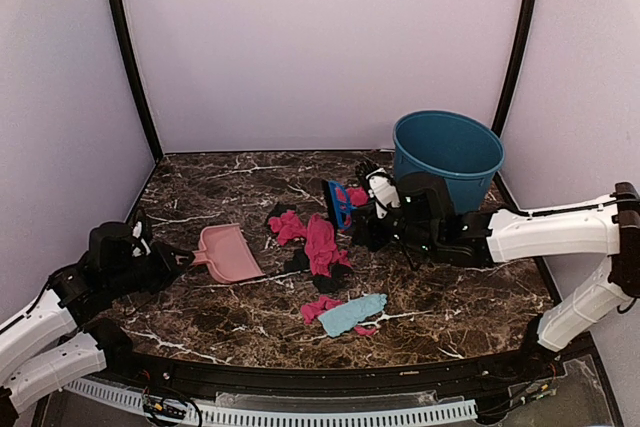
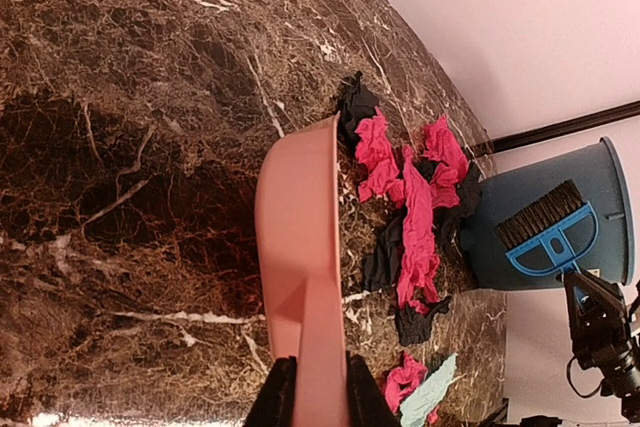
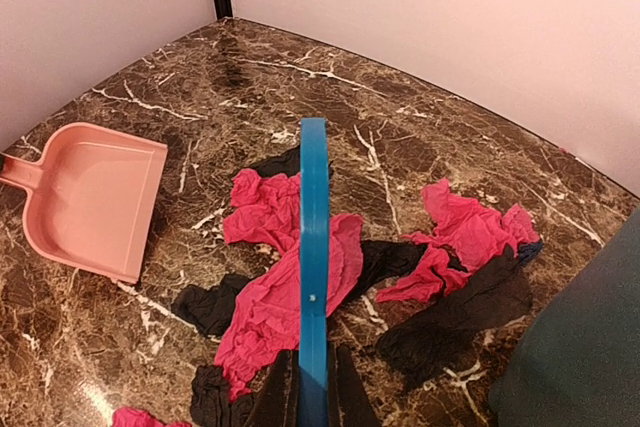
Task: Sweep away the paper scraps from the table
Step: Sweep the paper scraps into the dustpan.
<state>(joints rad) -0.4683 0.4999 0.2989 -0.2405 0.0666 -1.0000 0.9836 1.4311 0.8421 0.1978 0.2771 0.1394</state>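
At the far left, the left gripper has its dark jaws clenched on the flat handle of the dustpan, a smooth pale-pink plastic scoop with low side walls and a straight open lip. It lies flat on the table, a glossy dark brown marble-pattern surface veined in white, with bare room behind and in front of it. The table's front edge is a curved black rim. Just right of the dustpan's lip, and not touching it, the paper scraps lie in a loose heap at mid-table. They are thin, crumpled sheets, mostly magenta-pink with black ones tucked under and beside them. A smaller cluster sits nearer the front rim, where a light blue scrap lies wrinkled beside two pink bits. Over the back of the main heap stands the brush, blue plastic with cut-out openings in its head and stiff black bristles. It is tilted on edge, and in the right wrist view its narrow blue spine runs straight out over the pink paper. The right gripper grips its handle with both fingers closed tight. Just right of it stands the bin, a round, smooth teal-blue tub with its mouth open, close to the back right corner, leaving little open table beyond it.
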